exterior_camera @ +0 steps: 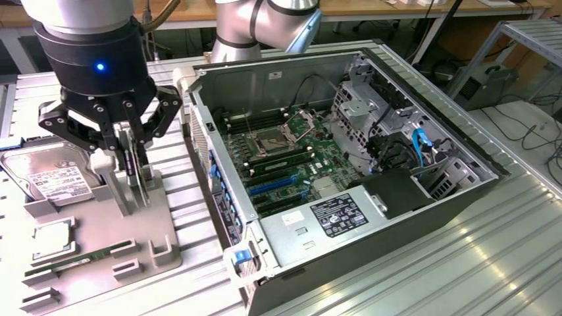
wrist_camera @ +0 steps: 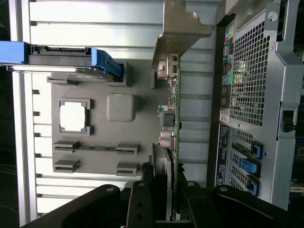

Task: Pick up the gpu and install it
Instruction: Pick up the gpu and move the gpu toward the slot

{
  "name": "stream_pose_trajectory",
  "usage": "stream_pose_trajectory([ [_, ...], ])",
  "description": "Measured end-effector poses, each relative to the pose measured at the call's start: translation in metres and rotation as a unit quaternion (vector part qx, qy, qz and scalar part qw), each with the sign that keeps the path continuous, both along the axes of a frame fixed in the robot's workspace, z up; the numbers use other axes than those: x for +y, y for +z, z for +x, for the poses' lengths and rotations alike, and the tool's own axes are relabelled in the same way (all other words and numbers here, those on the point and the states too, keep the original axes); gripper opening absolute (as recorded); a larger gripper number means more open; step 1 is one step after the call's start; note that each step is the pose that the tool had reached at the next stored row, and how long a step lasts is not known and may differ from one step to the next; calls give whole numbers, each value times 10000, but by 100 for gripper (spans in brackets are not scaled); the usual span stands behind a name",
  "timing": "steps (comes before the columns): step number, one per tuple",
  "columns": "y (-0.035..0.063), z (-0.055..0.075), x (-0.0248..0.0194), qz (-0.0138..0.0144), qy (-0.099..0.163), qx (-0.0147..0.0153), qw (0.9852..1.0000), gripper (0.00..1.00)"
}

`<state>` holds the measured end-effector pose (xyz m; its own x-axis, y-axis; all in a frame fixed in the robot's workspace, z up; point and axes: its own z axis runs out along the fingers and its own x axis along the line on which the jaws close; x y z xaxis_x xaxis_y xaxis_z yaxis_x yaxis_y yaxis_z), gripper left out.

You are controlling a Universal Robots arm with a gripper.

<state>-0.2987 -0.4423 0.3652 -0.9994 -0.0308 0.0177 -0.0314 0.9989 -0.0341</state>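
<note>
The gpu (exterior_camera: 133, 189) stands upright on its edge over the grey holder tray (exterior_camera: 92, 220), a thin card between the tray's posts. My gripper (exterior_camera: 130, 161) comes down on it from above and is shut on its upper edge. In the wrist view the gpu (wrist_camera: 175, 109) appears edge-on, green board with small components, its silver bracket (wrist_camera: 178, 33) at the far end. The gripper (wrist_camera: 172, 192) has one dark finger on each face of the card. Whether the card's lower edge still touches the tray I cannot tell.
On the tray lie a silver hard drive (exterior_camera: 52, 174), a CPU (exterior_camera: 51, 238) and a narrow RAM stick (exterior_camera: 79, 259). The open computer case (exterior_camera: 457, 197) lies at the exterior view's right, motherboard up, with blue expansion slots (exterior_camera: 272, 185). The table is ribbed metal.
</note>
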Motion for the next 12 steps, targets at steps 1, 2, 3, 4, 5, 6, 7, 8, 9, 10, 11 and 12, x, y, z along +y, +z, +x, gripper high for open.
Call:
stream_pose_trajectory([
  [1, 10, 0, 0, 0, 0, 1, 10000, 28],
  [2, 20, 1, 0, 0, 0, 0, 10000, 28],
  [3, 30, 1, 0, 0, 0, 1, 10000, 28],
  [4, 39, 1, 0, 0, 0, 1, 10000, 28],
  [5, 49, 2, 0, 0, 0, 1, 10000, 28],
  [6, 58, 3, 0, 0, 0, 1, 10000, 28],
  [7, 68, 4, 0, 0, 0, 1, 10000, 28],
  [8, 80, 4, 0, 0, 0, 2, 10000, 28],
  [9, 93, 5, 0, 0, 0, 2, 10000, 28],
  [10, 108, 7, 0, 0, 0, 2, 10000, 28],
  [11, 122, 10, 0, 0, 0, 4, 10000, 28],
  [12, 133, 11, 0, 0, 0, 4, 10000, 28],
])
